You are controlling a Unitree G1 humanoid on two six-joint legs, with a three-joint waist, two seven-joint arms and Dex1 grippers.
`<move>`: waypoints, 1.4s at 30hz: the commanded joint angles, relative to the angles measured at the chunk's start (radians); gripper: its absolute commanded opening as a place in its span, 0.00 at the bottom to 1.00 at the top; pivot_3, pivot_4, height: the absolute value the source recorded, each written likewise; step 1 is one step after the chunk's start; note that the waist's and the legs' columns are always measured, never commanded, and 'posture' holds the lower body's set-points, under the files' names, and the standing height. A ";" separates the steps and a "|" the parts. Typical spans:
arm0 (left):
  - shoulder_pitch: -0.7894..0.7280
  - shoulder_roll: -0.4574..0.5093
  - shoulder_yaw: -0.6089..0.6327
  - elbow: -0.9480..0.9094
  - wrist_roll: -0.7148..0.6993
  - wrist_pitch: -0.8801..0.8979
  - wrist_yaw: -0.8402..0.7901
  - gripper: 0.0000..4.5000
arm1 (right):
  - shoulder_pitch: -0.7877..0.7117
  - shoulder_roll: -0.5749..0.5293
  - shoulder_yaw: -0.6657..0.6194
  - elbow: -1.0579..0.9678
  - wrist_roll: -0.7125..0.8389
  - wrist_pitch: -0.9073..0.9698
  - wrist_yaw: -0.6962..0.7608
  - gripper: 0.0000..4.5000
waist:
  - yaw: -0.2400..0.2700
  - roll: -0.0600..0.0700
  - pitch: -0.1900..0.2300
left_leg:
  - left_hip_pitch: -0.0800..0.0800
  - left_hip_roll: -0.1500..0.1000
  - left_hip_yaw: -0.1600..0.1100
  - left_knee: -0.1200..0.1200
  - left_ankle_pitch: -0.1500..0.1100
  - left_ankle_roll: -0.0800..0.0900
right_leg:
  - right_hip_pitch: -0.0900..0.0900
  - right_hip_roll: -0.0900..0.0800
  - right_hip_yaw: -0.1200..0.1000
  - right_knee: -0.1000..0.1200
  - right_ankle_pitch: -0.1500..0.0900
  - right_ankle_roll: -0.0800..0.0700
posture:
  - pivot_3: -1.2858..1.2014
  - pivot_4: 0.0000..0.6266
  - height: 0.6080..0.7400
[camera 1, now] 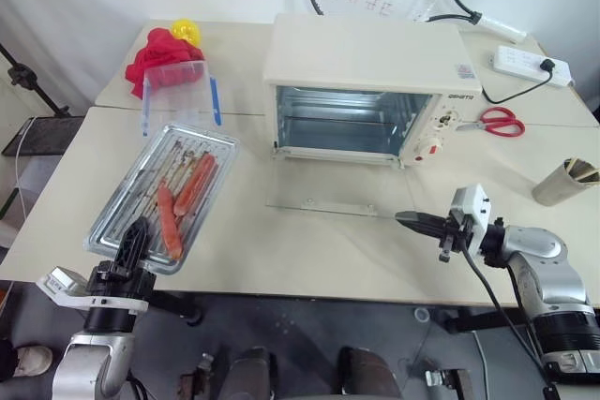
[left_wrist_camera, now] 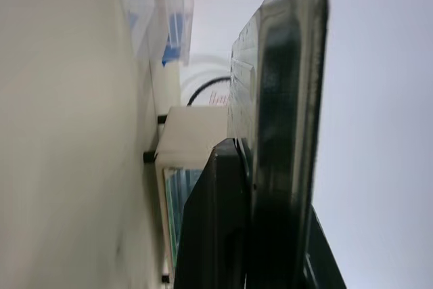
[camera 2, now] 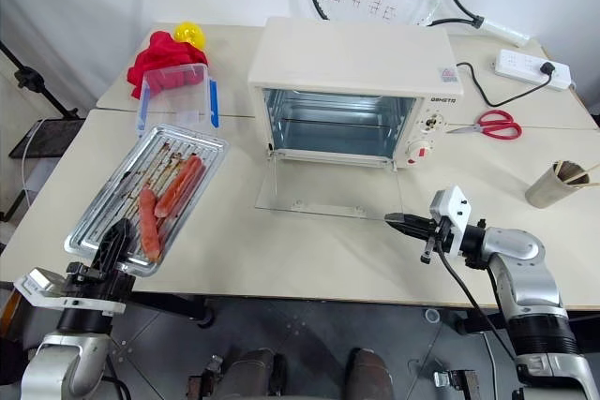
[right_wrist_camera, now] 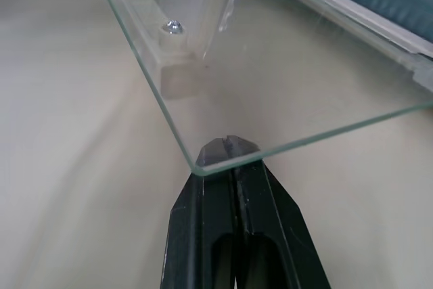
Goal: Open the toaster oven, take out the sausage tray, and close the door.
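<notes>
Oven sits mid-table, door dropped flat, cavity open. Tray w/ two sausages is held up above table, left of oven, near edge tilted up. Left gripper clamped on tray's near rim. Right gripper w/ jaws pressed together, tips tucked under door's glass corner. Plastic box behind tray.

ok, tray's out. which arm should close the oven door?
Right. The right gripper, shut, has its tips under the corner of the dropped-open glass door, ready to lift it. The left gripper is shut on the tray edge, away from the oven.
</notes>
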 commanded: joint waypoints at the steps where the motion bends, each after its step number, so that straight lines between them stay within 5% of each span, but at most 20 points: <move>1: -0.016 0.006 -0.009 -0.044 -0.028 -0.006 0.013 0.00 | -0.019 0.013 -0.073 -0.101 0.068 0.004 -0.039 0.01 | 0.000 0.000 0.000 | 0.000 0.000 0.000 0.000 0.000 0.000 | 0.000 0.000 0.000 0.000 0.000 0.000 | 0.52 0.24 1.00; 12: -0.018 0.025 -0.021 -0.035 -0.028 0.038 -0.023 0.00 | -0.157 0.032 -0.218 -0.355 0.335 0.311 -0.282 0.01 | 0.002 0.000 0.000 | -0.002 0.000 -0.001 0.000 -0.002 0.001 | -0.001 0.000 -0.001 0.000 0.000 0.001 | 0.52 0.24 1.00; 16: -0.026 0.115 -0.068 0.017 -0.028 0.146 -0.058 0.00 | -0.129 -0.043 -0.217 -0.445 0.388 0.403 -0.238 0.01 | 0.003 0.000 0.000 | -0.004 0.000 0.000 0.000 -0.004 0.002 | -0.001 0.000 0.000 0.000 0.000 0.001 | 0.52 0.24 1.00; 31: -0.298 0.437 -0.239 0.419 -0.028 0.560 -0.206 0.00 | 0.416 -0.190 -0.529 -0.667 0.348 0.374 -0.088 0.99 | 0.006 0.001 0.000 | -0.004 -0.001 0.002 0.000 -0.005 0.004 | -0.003 0.001 0.002 0.000 0.001 0.001 | 0.52 0.24 1.00; 42: -0.664 0.449 -0.513 0.707 -0.028 0.611 0.047 0.00 | 0.753 -0.127 -0.752 -0.778 0.369 0.388 -0.066 0.99 | 0.024 0.001 -0.001 | -0.003 -0.001 0.002 0.000 -0.005 0.004 | -0.002 0.001 0.004 -0.001 0.002 0.004 | 0.52 0.24 1.00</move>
